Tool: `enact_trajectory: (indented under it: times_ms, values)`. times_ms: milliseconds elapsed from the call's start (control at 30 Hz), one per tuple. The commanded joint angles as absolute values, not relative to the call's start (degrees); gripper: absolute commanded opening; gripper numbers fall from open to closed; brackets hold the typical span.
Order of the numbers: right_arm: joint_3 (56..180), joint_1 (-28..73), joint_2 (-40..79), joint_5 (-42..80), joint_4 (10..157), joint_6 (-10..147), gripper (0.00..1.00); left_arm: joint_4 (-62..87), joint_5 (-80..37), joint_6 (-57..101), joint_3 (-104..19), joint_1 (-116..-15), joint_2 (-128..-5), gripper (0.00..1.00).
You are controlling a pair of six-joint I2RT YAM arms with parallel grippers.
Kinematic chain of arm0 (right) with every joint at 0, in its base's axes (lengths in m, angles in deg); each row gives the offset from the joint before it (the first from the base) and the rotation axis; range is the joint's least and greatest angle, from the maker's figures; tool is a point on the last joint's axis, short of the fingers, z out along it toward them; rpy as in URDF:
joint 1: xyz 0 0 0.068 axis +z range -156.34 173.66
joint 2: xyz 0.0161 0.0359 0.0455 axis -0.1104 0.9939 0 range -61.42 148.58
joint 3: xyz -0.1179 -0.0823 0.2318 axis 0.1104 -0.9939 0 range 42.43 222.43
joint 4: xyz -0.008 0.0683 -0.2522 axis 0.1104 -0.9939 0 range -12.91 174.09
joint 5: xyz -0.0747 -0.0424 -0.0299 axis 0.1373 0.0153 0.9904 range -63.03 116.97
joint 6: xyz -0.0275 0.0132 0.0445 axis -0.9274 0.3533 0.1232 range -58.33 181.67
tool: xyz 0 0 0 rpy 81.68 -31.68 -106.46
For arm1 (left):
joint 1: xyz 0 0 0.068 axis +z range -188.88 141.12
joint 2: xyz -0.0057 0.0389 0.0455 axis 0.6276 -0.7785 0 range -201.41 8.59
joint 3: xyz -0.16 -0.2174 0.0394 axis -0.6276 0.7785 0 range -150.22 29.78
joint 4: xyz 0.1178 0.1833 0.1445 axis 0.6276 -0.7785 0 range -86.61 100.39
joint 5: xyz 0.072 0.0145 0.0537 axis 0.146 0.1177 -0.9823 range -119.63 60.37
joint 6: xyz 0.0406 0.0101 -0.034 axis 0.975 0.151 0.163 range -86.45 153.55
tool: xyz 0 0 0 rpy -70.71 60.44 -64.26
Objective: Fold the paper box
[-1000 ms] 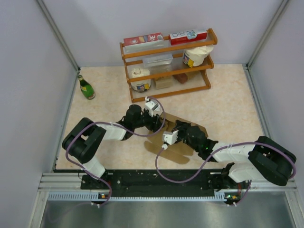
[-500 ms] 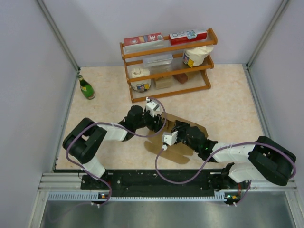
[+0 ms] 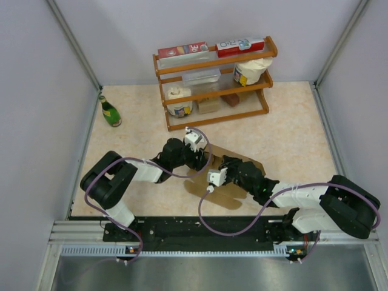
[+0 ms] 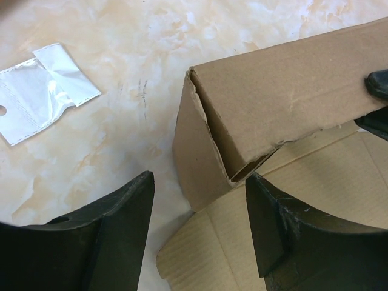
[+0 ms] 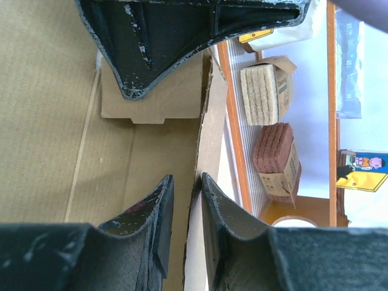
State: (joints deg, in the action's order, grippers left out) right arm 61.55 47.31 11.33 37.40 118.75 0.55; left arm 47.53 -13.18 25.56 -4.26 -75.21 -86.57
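Paper box (image 4: pixel 273 91) of plain brown cardboard stands half-raised on the beige marbled surface (image 4: pixel 121 121). The right gripper (image 5: pixel 185 177) loosely straddles its upright wall. The left gripper (image 4: pixel 199 179) gapes empty at the ragged corner, which a hard push might tear or collapse.

A fixed camera high above and behind the arm bases (image 3: pixel 124 218) looks down from afar on the table (image 3: pixel 291 133), with the wooden rack (image 3: pixel 212 62) at its far edge. The left wrist camera looks steeply down, close, past the left gripper (image 4: pixel 199 180) at a corner of the paper box (image 4: pixel 273 103); the right wrist camera, as close, looks past the right gripper (image 5: pixel 185 177) along that box toward the rack. All three share the box.
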Motion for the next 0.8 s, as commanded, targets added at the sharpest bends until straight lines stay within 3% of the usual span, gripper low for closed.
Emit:
enact_trajectory:
  times_ms: [0,767]
  values:
    - [61.51,48.33,9.95,35.40,118.46,2.78,0.24,51.70,-14.95,25.29,-3.79,-75.44,-85.72,0.66]
    - [62.21,48.33,10.30,34.35,116.87,4.54,0.23,54.95,-23.21,25.20,-4.58,-78.69,-87.56,0.67]
